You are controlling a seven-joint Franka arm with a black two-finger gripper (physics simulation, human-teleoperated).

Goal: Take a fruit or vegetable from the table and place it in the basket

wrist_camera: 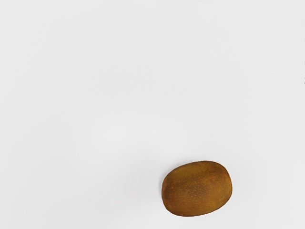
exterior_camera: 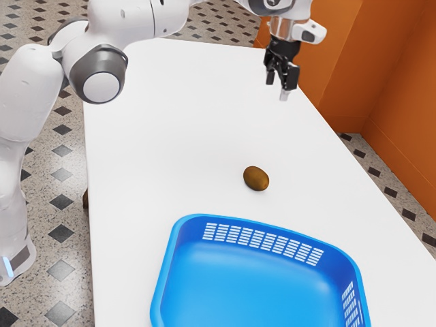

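The gripper [exterior_camera: 277, 87] hangs in the air above the white table, its two black fingers apart with nothing between them. A brown, egg-shaped fruit like a kiwi [exterior_camera: 256, 178] lies on the tabletop, well below the hand. In the wrist view the same brown fruit [wrist_camera: 197, 188] rests on its side on the white surface, untouched. The blue basket [exterior_camera: 245, 293] stands on the table close to the fruit, toward the exterior view's lower edge; its visible floor is bare.
The white table [exterior_camera: 157, 136] runs beneath the arm, its long edge slanting down the exterior view's right. Orange panels [exterior_camera: 388, 75] rise beyond that edge. The basket's raised slotted wall [exterior_camera: 330, 245] faces the fruit's side.
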